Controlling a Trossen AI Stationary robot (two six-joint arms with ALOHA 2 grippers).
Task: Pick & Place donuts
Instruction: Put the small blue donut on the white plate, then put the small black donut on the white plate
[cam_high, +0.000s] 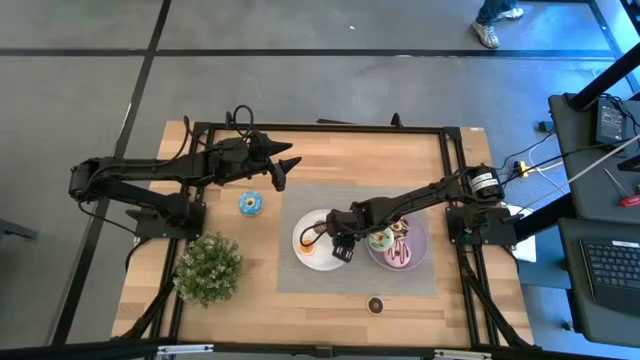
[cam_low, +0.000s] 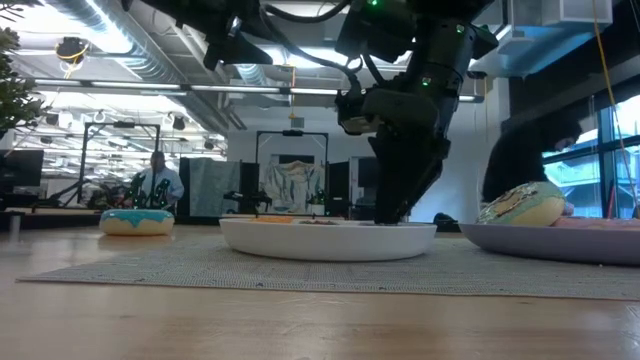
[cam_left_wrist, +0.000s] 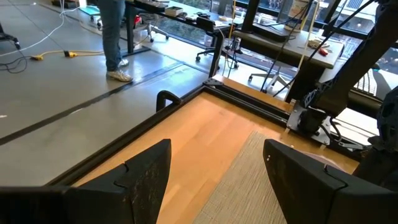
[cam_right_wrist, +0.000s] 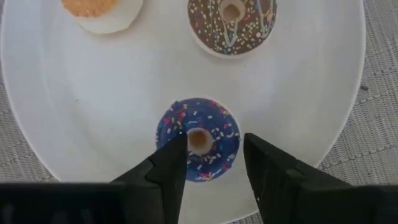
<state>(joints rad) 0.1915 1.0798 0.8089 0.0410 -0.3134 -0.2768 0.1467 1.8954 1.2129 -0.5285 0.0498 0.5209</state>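
Note:
My right gripper (cam_high: 342, 248) is open and points down into the white plate (cam_high: 312, 262). In the right wrist view its fingers stand on either side of a small purple-blue sprinkled donut (cam_right_wrist: 198, 138) lying flat on that plate. A brown sprinkled donut (cam_right_wrist: 231, 22) and an orange-topped one (cam_right_wrist: 93, 6) lie on the same plate. A green donut (cam_high: 380, 240) and a pink one (cam_high: 401, 255) sit on the purple plate (cam_high: 424, 240). A blue-iced donut (cam_high: 250, 204) and a tiny brown one (cam_high: 376, 304) rest on the table. My left gripper (cam_high: 283, 170) waits open near the table's far left. My right gripper is just above the purple-blue donut, with its open fingertips (cam_right_wrist: 177, 149) over the ring's two opposite edges. The donut lies flat on the white plate. I cannot tell whether the fingers touch it.
A grey mat (cam_high: 300, 200) lies under both plates. A small potted plant (cam_high: 208, 268) stands at the table's near left. A black frame (cam_high: 320, 127) runs along the table's edges. A person's legs (cam_high: 495, 20) show on the floor beyond the far edge.

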